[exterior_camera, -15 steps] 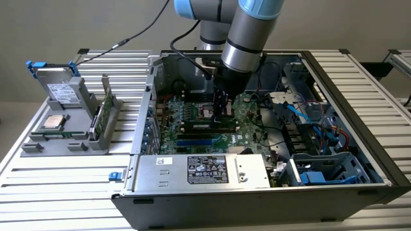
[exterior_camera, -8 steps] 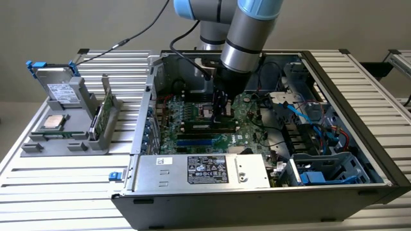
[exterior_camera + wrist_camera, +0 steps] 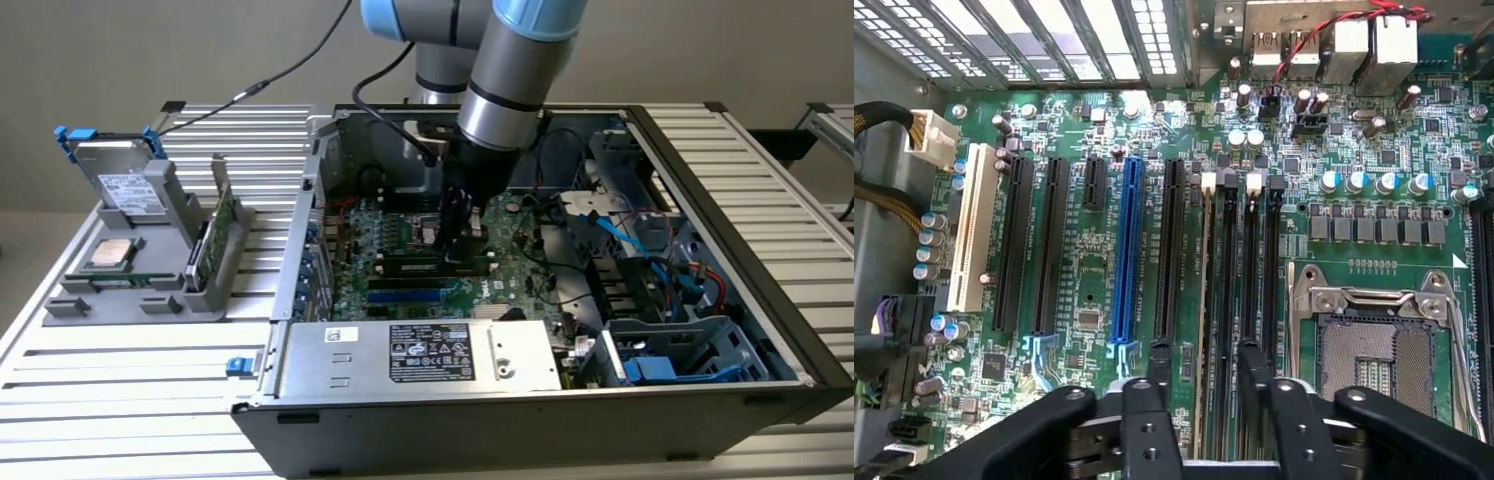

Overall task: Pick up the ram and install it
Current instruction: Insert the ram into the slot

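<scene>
The arm reaches down into the open case (image 3: 534, 410), which lies on the slatted counter (image 3: 120, 380). Its pincer (image 3: 461, 238) hangs low over the board (image 3: 1089, 275), just beside the bare socket (image 3: 1374, 355).

In the wrist view the pincer (image 3: 1205, 352) is released. Its two black fingers (image 3: 1159, 365) stand apart on either side of the ram (image 3: 1203, 300), with a gap showing on each side. The ram sits edge-on in the memory slot nearest the black card slots, a thin pale-green strip running along the slot to the white latch at its far end. Whether it is pressed fully home I cannot tell. The three other memory slots lie between it and the socket, and the blue slot (image 3: 1126, 250) is on its other side.

On the exterior view's left, outside the case, a grey holder (image 3: 134, 290) carries a silver chip (image 3: 111, 255) and an upright green card (image 3: 214, 235) – both well apart from the pincer
</scene>
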You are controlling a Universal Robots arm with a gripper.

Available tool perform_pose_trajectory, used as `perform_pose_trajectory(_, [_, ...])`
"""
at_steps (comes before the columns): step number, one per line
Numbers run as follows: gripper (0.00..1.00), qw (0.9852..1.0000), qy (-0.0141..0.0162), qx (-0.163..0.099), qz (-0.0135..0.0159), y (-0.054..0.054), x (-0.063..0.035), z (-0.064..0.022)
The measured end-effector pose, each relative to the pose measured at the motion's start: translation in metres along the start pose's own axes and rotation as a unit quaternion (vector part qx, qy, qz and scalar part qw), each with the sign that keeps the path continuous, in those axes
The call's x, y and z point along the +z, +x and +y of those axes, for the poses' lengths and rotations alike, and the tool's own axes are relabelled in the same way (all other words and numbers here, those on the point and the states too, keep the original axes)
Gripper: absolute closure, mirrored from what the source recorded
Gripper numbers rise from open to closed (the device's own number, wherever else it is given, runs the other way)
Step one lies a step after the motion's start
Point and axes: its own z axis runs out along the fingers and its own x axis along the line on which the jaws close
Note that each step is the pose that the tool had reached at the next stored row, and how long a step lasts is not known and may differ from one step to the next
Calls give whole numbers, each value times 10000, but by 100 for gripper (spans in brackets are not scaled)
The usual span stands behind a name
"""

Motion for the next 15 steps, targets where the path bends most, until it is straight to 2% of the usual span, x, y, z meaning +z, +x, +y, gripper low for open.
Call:
perform_pose_trajectory(1, [55,10000,0,-1,0,2,-20,6])
perform_pose_trajectory(3, [55,10000,0,-1,-1,9,-92,29])
perform_pose_trajectory(4, [48,10000,1,-1,0,15,-136,44])
perform_pose_trajectory(6, [48,10000,4,0,1,23,-208,68])
perform_pose_trajectory(10, [48,10000,48,8,0,29,-262,89])
perform_pose_trajectory(11, [50,10000,55,8,-1,29,-261,90])
perform_pose_trajectory(12, [56,10000,57,8,-1,29,-261,90])
perform_pose_trajectory(13, [56,10000,58,8,0,29,-262,90])
perform_pose_trajectory(15, [69,10000,58,9,1,29,-262,91])
